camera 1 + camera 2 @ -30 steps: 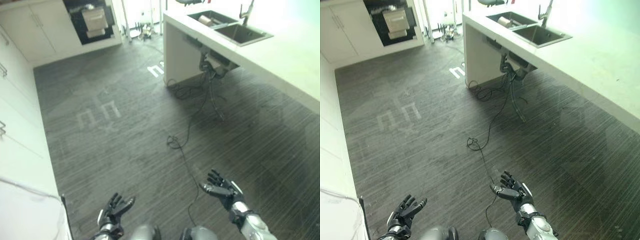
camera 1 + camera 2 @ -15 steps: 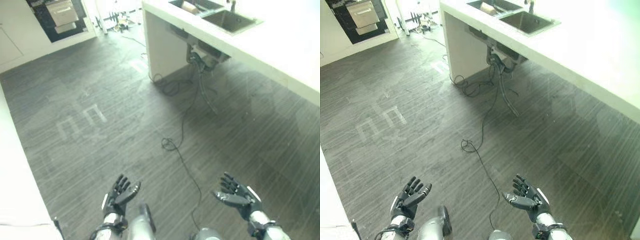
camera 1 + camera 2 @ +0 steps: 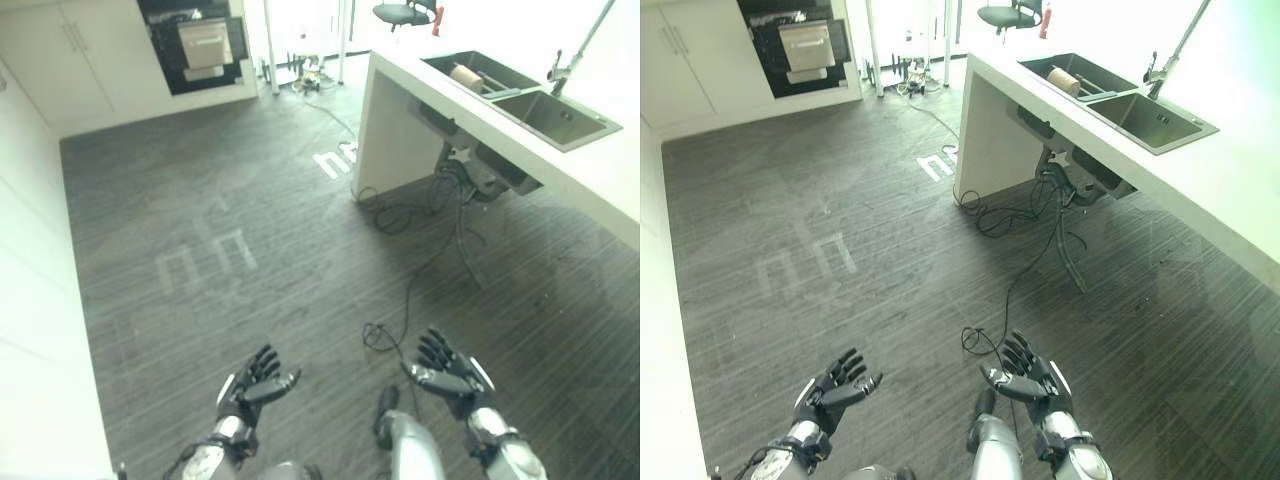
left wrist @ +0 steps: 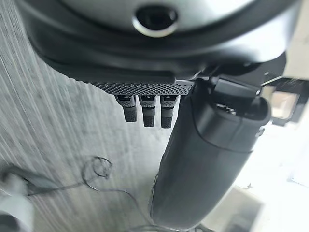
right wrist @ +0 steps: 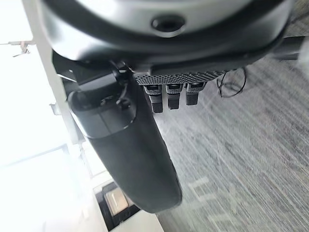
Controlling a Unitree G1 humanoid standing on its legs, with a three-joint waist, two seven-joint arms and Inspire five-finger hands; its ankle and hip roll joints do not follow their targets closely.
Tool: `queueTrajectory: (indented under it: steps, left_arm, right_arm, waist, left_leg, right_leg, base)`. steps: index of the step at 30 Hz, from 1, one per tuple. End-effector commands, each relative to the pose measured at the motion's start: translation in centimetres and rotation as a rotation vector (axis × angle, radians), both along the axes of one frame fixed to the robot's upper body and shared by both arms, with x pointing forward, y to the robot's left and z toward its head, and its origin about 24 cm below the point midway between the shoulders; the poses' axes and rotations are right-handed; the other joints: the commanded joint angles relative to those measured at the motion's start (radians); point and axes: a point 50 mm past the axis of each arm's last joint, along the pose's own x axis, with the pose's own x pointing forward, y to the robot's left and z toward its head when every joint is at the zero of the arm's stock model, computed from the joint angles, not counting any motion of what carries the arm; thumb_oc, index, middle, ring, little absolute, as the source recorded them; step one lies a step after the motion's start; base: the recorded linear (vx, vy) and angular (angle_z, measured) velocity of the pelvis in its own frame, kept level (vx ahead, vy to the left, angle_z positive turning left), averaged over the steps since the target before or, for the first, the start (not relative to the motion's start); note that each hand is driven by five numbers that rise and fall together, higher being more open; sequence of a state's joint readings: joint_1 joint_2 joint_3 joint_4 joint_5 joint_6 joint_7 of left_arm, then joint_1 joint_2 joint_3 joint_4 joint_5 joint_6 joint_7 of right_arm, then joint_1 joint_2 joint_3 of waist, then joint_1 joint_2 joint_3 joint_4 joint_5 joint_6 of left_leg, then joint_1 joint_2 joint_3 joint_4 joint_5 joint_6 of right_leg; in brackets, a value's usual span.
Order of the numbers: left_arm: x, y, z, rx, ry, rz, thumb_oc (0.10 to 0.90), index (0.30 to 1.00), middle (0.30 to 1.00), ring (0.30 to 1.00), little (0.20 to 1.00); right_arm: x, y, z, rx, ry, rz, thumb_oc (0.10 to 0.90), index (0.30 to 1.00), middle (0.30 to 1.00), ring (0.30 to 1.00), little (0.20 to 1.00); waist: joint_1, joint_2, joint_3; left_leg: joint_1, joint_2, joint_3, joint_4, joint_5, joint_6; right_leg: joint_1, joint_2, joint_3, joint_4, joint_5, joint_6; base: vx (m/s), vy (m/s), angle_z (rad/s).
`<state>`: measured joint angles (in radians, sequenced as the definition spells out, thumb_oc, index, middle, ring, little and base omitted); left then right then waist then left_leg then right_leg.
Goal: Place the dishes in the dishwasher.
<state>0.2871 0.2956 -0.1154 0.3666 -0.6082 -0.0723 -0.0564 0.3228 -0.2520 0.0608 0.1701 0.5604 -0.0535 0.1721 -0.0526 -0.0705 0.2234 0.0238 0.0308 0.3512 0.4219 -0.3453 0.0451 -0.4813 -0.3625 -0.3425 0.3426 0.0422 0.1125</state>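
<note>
Hands first, from the left eye view: our left hand (image 3: 255, 385) and right hand (image 3: 447, 372) float low in front of us over the dark striped wood-look floor (image 3: 250, 200), both with fingers spread and palms turned inward, carrying nothing, which we judge suits walking toward the work rather than grasping. Ahead to the right stands the white kitchen tabletop (image 3: 600, 170) with its steel double sink (image 3: 545, 105), and in the far basin lies a pale rolled or cylindrical object (image 3: 465, 75) that may be one of the dishes, though we cannot tell what it is. At the far wall a dark built-in appliance with a pale front panel (image 3: 205, 45) sits among the cream cabinets (image 3: 60, 60); we take it for the dishwasher, well apart from the sink. The right eye view shows the same layout, with a loose black cable (image 3: 1025, 250) trailing across the floor from under the sink. The left wrist view looks along straight fingers (image 4: 147, 108) and a thumb with floor and looped cable among the things beyond. The right wrist view likewise shows relaxed fingers (image 5: 174, 96) holding nothing, so we judge the task barely begun.
</note>
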Motion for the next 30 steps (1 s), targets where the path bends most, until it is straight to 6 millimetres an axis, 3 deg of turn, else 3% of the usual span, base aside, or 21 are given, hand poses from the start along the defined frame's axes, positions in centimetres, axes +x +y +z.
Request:
queueTrajectory:
  steps: [1,4,5,6,7,8,9,10,12,14,15,16,17,18,21,23,27,30]
  left_arm:
    - [4.9,-1.2,5.7,0.039,-0.339,-0.148,0.8,0.9,0.9,0.9,0.9]
    - [5.1,-1.5,6.4,0.037,-0.38,-0.167,0.8,0.9,0.9,0.9,0.9]
    - [5.2,-1.8,6.8,0.038,-0.401,-0.178,0.8,0.9,0.9,0.9,0.9]
    - [5.3,-2.1,7.2,0.014,-0.425,-0.178,0.8,0.9,0.9,0.9,0.9]
    - [5.3,-2.1,7.2,0.008,-0.43,-0.177,0.8,0.9,0.9,0.9,0.9]
    - [5.4,-2.3,7.4,-0.002,-0.446,-0.176,0.8,0.9,0.9,0.9,0.9]
    - [5.6,-2.7,7.8,-0.015,-0.487,-0.181,0.8,0.9,0.9,0.9,0.9]
    - [5.6,-2.9,8.2,-0.029,-0.52,-0.186,0.8,0.9,0.9,0.9,0.9]
    - [5.8,-3.1,8.6,-0.045,-0.55,-0.182,0.8,0.9,0.9,0.9,0.9]
    - [6.0,-3.0,9.1,-0.084,-0.594,-0.123,0.8,0.9,0.9,0.9,0.9]
    - [5.9,-2.7,9.4,-0.105,-0.609,-0.088,0.8,0.9,0.9,0.9,0.9]
    - [5.9,-2.7,9.4,-0.107,-0.612,-0.085,0.8,0.9,0.9,0.9,0.9]
    - [5.5,-2.6,9.4,-0.102,-0.623,-0.071,0.8,0.9,0.9,0.9,0.9]
    - [5.4,-2.5,9.5,-0.096,-0.628,-0.06,0.8,0.9,0.9,0.9,0.9]
    - [4.8,-2.0,9.6,-0.08,-0.644,-0.011,0.8,0.9,0.9,0.9,0.9]
    - [4.4,-1.7,9.4,-0.08,-0.652,0.017,0.8,0.9,0.9,0.9,0.9]
    - [4.7,-1.4,9.6,-0.076,-0.657,0.021,0.8,0.9,0.9,0.9,0.9]
    - [5.3,-1.4,9.9,-0.075,-0.653,-0.031,0.8,0.9,0.9,0.9,0.9]
  right_arm:
    - [4.2,-0.9,6.1,-0.032,-0.332,0.001,0.8,0.9,0.9,0.9,0.9]
    - [4.9,-1.2,7.4,-0.054,-0.379,-0.011,0.8,0.9,0.9,0.9,0.9]
    - [5.1,-1.3,7.8,-0.075,-0.395,-0.011,0.8,0.9,0.9,0.9,0.9]
    - [5.5,-1.9,8.4,-0.112,-0.408,-0.008,0.8,0.9,0.9,0.9,0.9]
    - [5.5,-2.0,8.5,-0.12,-0.411,-0.007,0.8,0.9,0.9,0.9,0.9]
    - [5.7,-2.2,8.8,-0.137,-0.418,-0.006,0.8,0.9,0.9,0.9,0.9]
    - [5.9,-2.7,9.4,-0.164,-0.435,0.001,0.8,0.9,0.9,0.9,0.9]
    - [5.9,-3.1,9.6,-0.171,-0.444,0.002,0.8,0.9,0.9,0.9,0.9]
    - [5.9,-3.3,9.9,-0.19,-0.457,-0.002,0.8,0.9,0.9,0.9,0.9]
    - [6.2,-3.1,10.3,-0.188,-0.476,0.021,0.8,0.9,0.9,0.9,0.9]
    - [6.4,-2.7,10.4,-0.185,-0.482,0.047,0.8,0.9,0.9,0.9,0.9]
    - [6.4,-2.6,10.4,-0.186,-0.483,0.052,0.8,0.9,0.9,0.9,0.9]
    - [6.1,-2.3,10.3,-0.195,-0.487,0.079,0.8,0.9,0.9,0.9,0.9]
    - [5.9,-2.2,10.3,-0.194,-0.487,0.092,0.8,0.9,0.9,0.9,0.9]
    - [5.2,-2.3,10.2,-0.19,-0.484,0.134,0.8,0.9,0.9,0.9,0.9]
    - [4.9,-2.3,10.2,-0.195,-0.485,0.158,0.8,0.9,0.9,0.9,0.9]
    - [4.9,-2.1,10.1,-0.202,-0.486,0.175,0.8,0.9,0.9,0.9,0.9]
    - [5.1,-1.6,9.9,-0.138,-0.471,0.162,0.8,0.9,0.9,0.9,0.9]
  waist:
    - [0.01,-0.005,-0.014]
    - [0.019,-0.007,-0.05]
    - [0.022,-0.003,-0.061]
    - [0.029,-0.006,-0.069]
    - [0.03,-0.007,-0.069]
    - [0.029,-0.006,-0.068]
    - [0.026,-0.008,-0.069]
    - [0.029,-0.009,-0.066]
    - [0.035,-0.012,-0.055]
    - [0.041,-0.008,-0.036]
    - [0.037,0.003,-0.038]
    - [0.037,0.005,-0.039]
    - [0.037,0.036,-0.042]
    - [0.041,0.049,-0.045]
    - [0.059,0.071,-0.049]
    - [0.063,0.077,-0.046]
    - [0.059,0.064,-0.051]
    - [0.067,0.065,-0.061]
  left_leg:
    - [0.035,-0.003,-0.104,-0.122,0.021,-0.023]
    - [0.093,-0.024,-0.103,-0.122,0.023,-0.029]
    - [0.11,-0.024,-0.093,-0.122,0.056,-0.045]
    - [0.145,-0.036,-0.07,-0.122,0.163,-0.076]
    - [0.145,-0.035,-0.065,-0.104,0.184,-0.084]
    - [0.119,-0.023,-0.056,-0.03,0.217,-0.104]
    - [0.062,-0.008,-0.054,0.147,0.274,-0.14]
    - [0.012,0.011,-0.047,0.237,0.312,-0.159]
    - [-0.043,0.035,-0.039,0.264,0.299,-0.15]
    - [-0.049,0.054,-0.004,0.126,0.286,-0.121]
    - [-0.02,0.059,0.036,-0.043,0.301,-0.112]
    - [-0.014,0.059,0.042,-0.072,0.307,-0.112]
    - [-0.069,0.115,0.027,-0.122,0.298,-0.128]
    - [-0.111,0.154,0.005,-0.122,0.298,-0.144]
    - [-0.208,0.25,-0.08,-0.122,0.354,-0.191]
    - [-0.225,0.289,-0.067,-0.122,0.374,-0.198]
    - [-0.191,0.285,-0.018,-0.122,0.288,-0.19]
    - [-0.175,0.244,-0.023,-0.122,0.237,-0.158]
  right_leg:
    - [0.212,0.051,-0.006,-0.043,0.067,0.09]
    - [0.25,0.09,-0.038,-0.043,-0.009,0.055]
    - [0.263,0.105,-0.047,-0.043,-0.033,0.037]
    - [0.283,0.114,-0.051,-0.043,-0.07,0.004]
    - [0.288,0.115,-0.051,-0.043,-0.077,-0.002]
    - [0.299,0.122,-0.054,-0.043,-0.095,-0.019]
    - [0.317,0.135,-0.06,-0.043,-0.129,-0.053]
    - [0.337,0.139,-0.076,-0.043,-0.147,-0.069]
    - [0.355,0.137,-0.086,-0.043,-0.158,-0.075]
    - [0.377,0.151,-0.063,-0.043,-0.167,-0.065]
    - [0.381,0.171,-0.036,-0.043,-0.172,-0.053]
    - [0.383,0.175,-0.032,-0.043,-0.173,-0.051]
    - [0.399,0.214,-0.014,-0.043,-0.191,-0.046]
    - [0.407,0.232,-0.008,-0.043,-0.204,-0.043]
    - [0.444,0.264,0.017,-0.043,-0.256,-0.048]
    - [0.464,0.264,0.011,-0.043,-0.28,-0.056]
    - [0.515,0.228,-0.017,-0.043,-0.308,-0.041]
    - [0.551,0.218,-0.025,-0.043,-0.31,-0.029]
  base:
    - [0.57,-0.416,-0.23]
    - [0.41,-0.279,0.11]
    - [0.41,-0.257,-0.23]
    - [0.29,-0.182,-0.56]
    - [0.21,-0.146,-0.5]
    - [0.13,-0.138,-0.38]
    - [0.15,-0.181,-0.13]
    - [0.12,-0.167,-0.2]
    - [0.11,-0.075,-0.23]
    - [0.25,0.02,-0.28]
    - [0.22,0.076,-0.44]
    - [0.27,0.15,-0.44]
    - [0.19,0.139,-0.49]
    - [0.25,0.18,-0.35]
    - [0.26,0.176,-0.47]
    - [0.25,0.188,-0.58]
    - [0.33,0.221,-0.23]
    - [0.4,0.353,0.26]
